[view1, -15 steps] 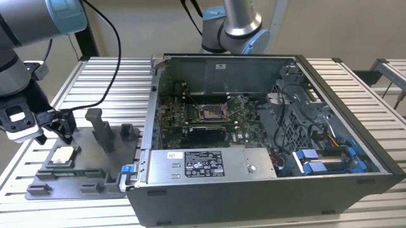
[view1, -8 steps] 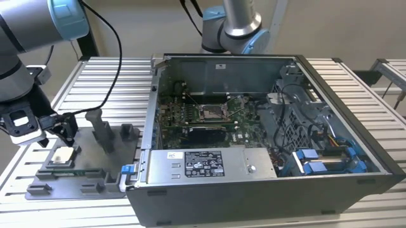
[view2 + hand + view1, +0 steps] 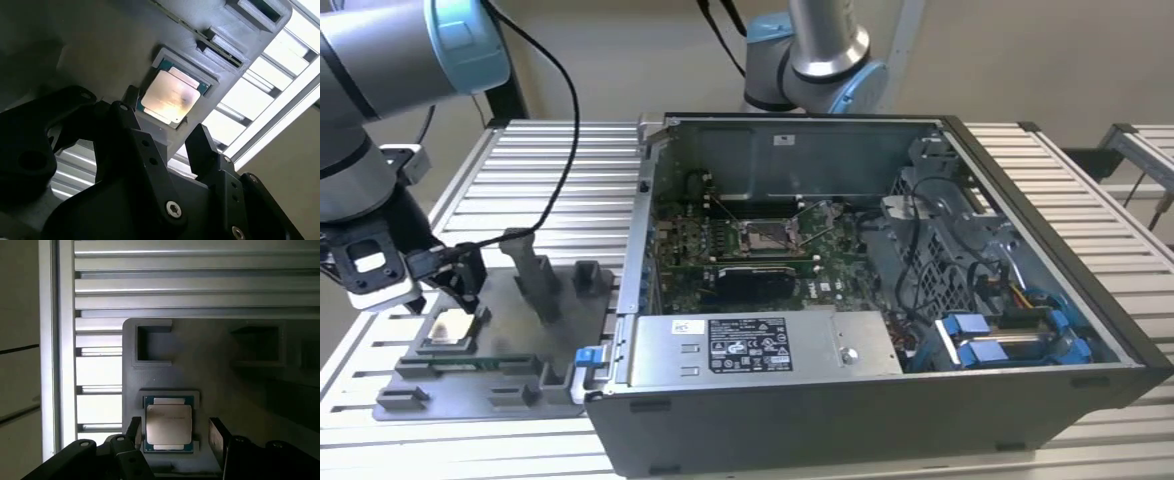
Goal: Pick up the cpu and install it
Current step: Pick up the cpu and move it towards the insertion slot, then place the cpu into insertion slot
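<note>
The gripper (image 3: 174, 429), fingers (image 3: 217, 436) spread wide, straddles the cpu (image 3: 168, 424). The chip lies flat, metal top up, in a recess of the grey tray (image 3: 225, 375), its longer sides facing the fingers. The open computer case (image 3: 854, 405) stands to the exterior view's right.

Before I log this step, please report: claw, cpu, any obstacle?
Claw open, one finger on each side of the cpu. Cpu flat in its grey tray pocket, not lifted. Nothing between claw and cpu.
</note>
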